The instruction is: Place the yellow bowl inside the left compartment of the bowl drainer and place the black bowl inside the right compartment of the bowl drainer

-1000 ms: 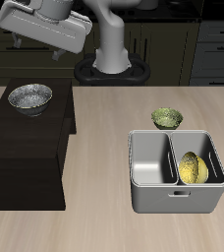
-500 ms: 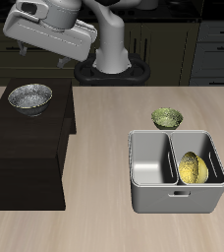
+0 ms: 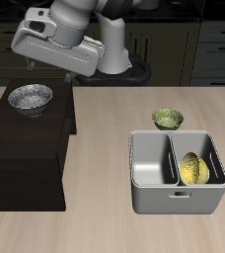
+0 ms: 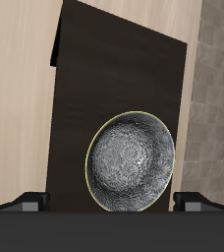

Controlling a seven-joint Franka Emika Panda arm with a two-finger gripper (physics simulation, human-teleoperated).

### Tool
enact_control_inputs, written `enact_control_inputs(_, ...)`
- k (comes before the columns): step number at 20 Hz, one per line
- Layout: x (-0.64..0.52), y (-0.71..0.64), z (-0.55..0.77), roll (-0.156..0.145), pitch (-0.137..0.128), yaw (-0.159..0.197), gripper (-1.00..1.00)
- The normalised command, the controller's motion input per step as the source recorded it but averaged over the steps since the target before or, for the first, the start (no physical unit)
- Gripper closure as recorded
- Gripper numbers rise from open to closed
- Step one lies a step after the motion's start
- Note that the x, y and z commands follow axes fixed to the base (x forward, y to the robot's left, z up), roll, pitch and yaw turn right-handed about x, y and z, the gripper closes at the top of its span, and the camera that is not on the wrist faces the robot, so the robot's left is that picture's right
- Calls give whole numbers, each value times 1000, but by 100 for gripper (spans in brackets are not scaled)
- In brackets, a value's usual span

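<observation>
Arm w/ fingers (image 3: pixel 33 66) lower, closer over black bowl (image 3: pixel 30 98) vs 1 s ago.

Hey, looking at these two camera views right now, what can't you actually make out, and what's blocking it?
- Gripper: in the wrist view only two finger stubs show, tips cut off by the picture edge; in the exterior view the arm's body hides the fingers' upper parts.
- Yellow bowl: stands tilted in the bowl drainer; its underside and resting point are hidden by the wall.
- Black bowl: exactly how far it is from the gripper, neither view settles.
</observation>
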Motion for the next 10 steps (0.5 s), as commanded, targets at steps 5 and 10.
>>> enact_control_inputs(5,39,68,-264,10,28,1,-100)
enact_control_inputs(10,19,-9,-299,-11,44,-16,-100)
